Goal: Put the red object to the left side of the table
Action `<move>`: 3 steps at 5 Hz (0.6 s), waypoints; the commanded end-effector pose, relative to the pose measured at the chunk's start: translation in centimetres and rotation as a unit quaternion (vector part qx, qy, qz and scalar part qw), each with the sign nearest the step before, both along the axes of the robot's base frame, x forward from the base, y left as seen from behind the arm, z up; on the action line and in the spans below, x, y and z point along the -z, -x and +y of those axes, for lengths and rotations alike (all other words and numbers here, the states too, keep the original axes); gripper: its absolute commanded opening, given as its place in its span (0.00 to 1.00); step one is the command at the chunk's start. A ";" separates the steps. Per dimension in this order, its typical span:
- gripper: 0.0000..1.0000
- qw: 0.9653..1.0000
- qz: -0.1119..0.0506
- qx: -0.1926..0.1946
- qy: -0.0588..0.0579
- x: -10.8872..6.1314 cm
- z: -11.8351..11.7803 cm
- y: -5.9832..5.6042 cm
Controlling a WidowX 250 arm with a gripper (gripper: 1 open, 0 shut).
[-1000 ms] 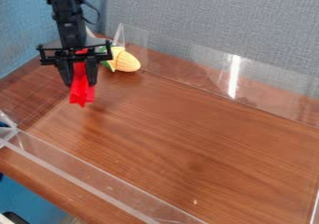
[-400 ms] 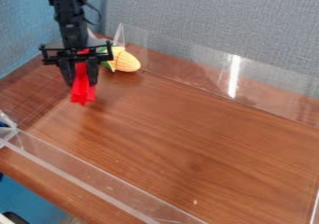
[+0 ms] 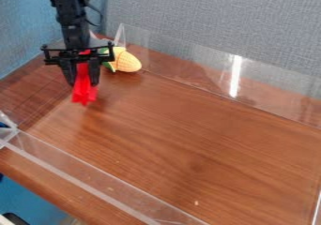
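The red object (image 3: 84, 86), a long narrow bright red bar, hangs upright with its lower end at or just above the table (image 3: 189, 135) near the back left. My gripper (image 3: 82, 69) points straight down and is shut on the bar's upper part, its black fingers on either side. Whether the bar's tip touches the wood I cannot tell.
A yellow-and-green corn toy (image 3: 126, 61) lies just right of the gripper, by the back wall. Low clear acrylic walls (image 3: 232, 74) edge the table on all sides. A blue-grey panel stands behind.
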State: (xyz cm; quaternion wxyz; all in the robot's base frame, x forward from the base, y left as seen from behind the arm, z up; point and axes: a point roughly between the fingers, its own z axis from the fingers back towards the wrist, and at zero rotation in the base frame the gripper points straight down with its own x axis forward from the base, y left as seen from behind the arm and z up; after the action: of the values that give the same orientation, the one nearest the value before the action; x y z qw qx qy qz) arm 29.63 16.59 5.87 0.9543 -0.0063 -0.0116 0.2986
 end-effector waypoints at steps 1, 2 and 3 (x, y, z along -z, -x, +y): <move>0.00 0.999 -0.028 0.013 -0.018 -1.8 0.2 -1.4; 0.00 0.999 -0.032 0.019 -0.018 -2.1 0.2 -1.5; 0.00 0.999 -0.036 0.025 -0.019 -2.3 0.2 -1.6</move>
State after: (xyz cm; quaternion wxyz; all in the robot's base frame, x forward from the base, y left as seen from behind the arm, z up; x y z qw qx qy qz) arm 30.15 16.75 6.32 0.9594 -0.0060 -0.0212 0.2811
